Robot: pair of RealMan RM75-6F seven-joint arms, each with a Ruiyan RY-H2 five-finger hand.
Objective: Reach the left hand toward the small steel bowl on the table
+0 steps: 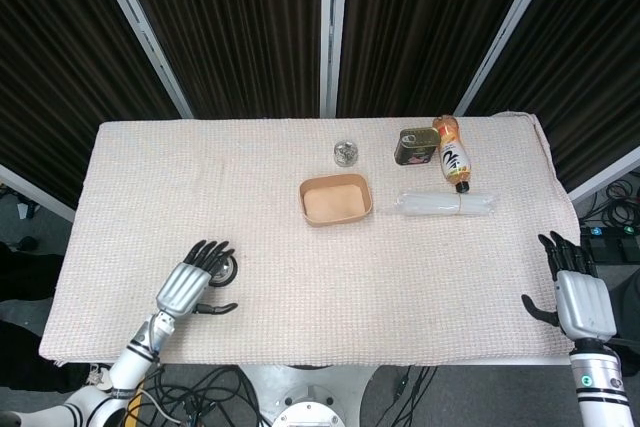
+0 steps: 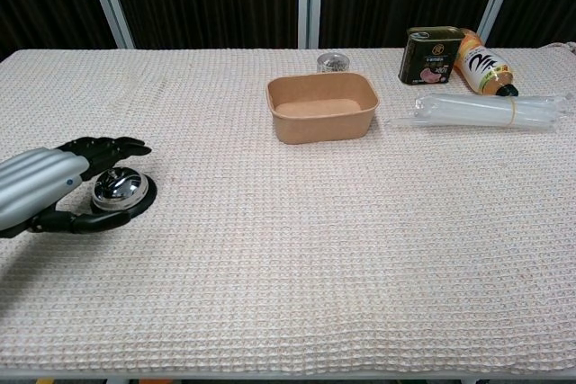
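Near the front left corner of the cloth-covered bench (image 2: 297, 249), the small steel bowl (image 2: 120, 188) sits on its dark base, cradled within the span of the robot's left hand (image 2: 40, 188). Dark fingers (image 2: 112, 144) reach along the far side of the bowl while the thumb lies along its near side, curving against the base; the chest view shows the bowl between them, and whether the fingers actually touch its rim cannot be told. From the head view the same left hand (image 1: 186, 285) is seen with fingers fanned apart over the bowl (image 1: 222, 270), which peeks out beside the fingers, on the thumb side, resting on the cloth.

At the front right edge, the right hand (image 1: 578, 297) hangs beside the bench with fingers spread, holding nothing.

Toward the middle of the bench stands a brown paper tray (image 2: 321, 107), with a small round tin (image 2: 332, 62) just behind it. Further right are a dark green can (image 2: 431, 56), an orange bottle (image 2: 483, 70) lying on its side just beside it, and a clear plastic sleeve (image 2: 481, 111) laid crosswise in front of both.
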